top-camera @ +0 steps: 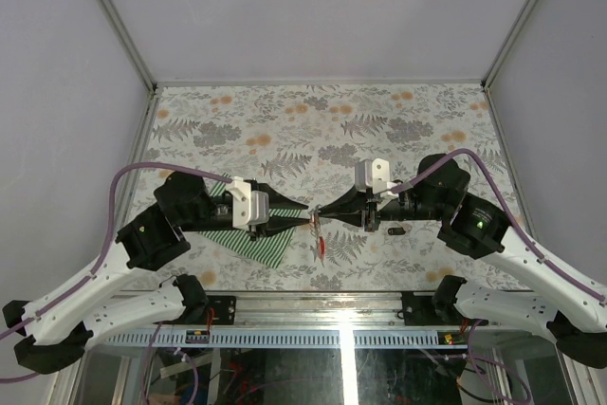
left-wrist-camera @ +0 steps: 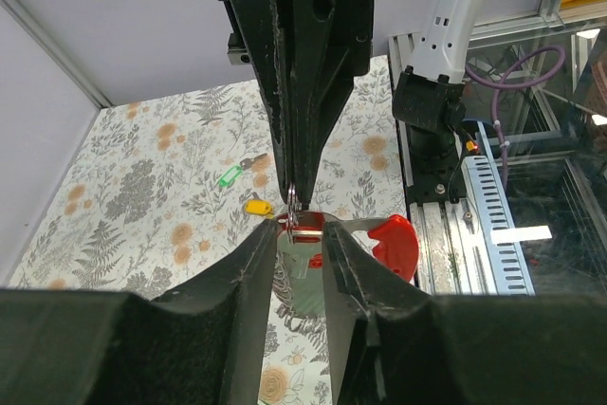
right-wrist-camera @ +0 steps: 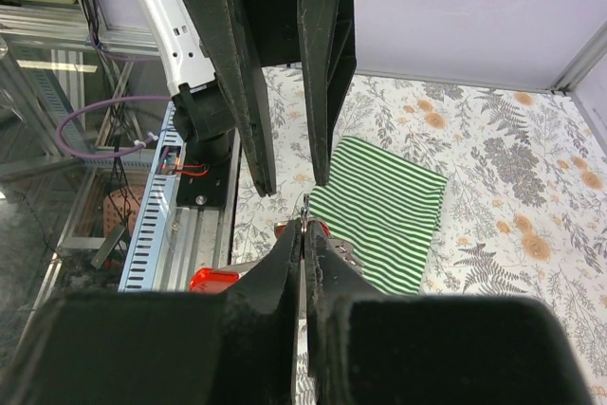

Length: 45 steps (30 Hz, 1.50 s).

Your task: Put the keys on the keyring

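Right hand [right-wrist-camera: 304, 230] is pinched shut on the keyring [left-wrist-camera: 293, 200] above mid-table [top-camera: 285, 120]. Left hand [left-wrist-camera: 299, 234] stands narrowly parted, fingertips flanking its red part. Green key [left-wrist-camera: 230, 175] and yellow key [left-wrist-camera: 257, 206] lie at its two o'clock.

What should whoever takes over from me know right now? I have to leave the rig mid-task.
Left pincer: open, tips close beside the keyring.
Right pincer: shut on the keyring's thin loop; the red tag sticks out to one side.
Keys: yellow key and green key lie loose on the floral table, apart from the ring.
Done: ring gripped.
Left: no key looks threaded yet, so pick up each one and slide it on.
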Each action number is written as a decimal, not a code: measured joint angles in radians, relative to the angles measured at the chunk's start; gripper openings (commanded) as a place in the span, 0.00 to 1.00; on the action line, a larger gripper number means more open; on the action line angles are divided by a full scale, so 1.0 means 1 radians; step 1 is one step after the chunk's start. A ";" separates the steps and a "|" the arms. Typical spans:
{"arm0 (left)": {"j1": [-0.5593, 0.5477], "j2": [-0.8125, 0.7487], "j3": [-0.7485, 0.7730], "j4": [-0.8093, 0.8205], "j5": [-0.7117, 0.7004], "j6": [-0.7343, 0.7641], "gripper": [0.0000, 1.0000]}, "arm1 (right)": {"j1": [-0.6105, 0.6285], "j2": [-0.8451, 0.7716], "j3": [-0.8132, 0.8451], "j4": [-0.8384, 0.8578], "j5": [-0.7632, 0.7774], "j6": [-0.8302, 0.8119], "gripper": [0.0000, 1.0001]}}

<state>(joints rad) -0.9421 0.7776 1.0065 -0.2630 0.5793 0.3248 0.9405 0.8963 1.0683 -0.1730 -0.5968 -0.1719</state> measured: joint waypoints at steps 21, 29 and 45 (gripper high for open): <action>0.000 0.026 0.000 0.014 0.000 -0.015 0.18 | 0.000 -0.013 0.000 0.007 -0.026 0.011 0.00; 0.000 0.031 0.000 0.018 0.001 -0.015 0.05 | 0.000 -0.014 -0.002 0.008 -0.026 0.013 0.00; 0.000 0.035 0.000 0.018 0.005 -0.014 0.00 | 0.000 -0.048 -0.042 0.079 -0.025 0.043 0.00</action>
<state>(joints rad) -0.9421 0.8127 1.0069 -0.2451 0.5846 0.3103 0.9405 0.8486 1.0264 -0.0937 -0.6216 -0.1287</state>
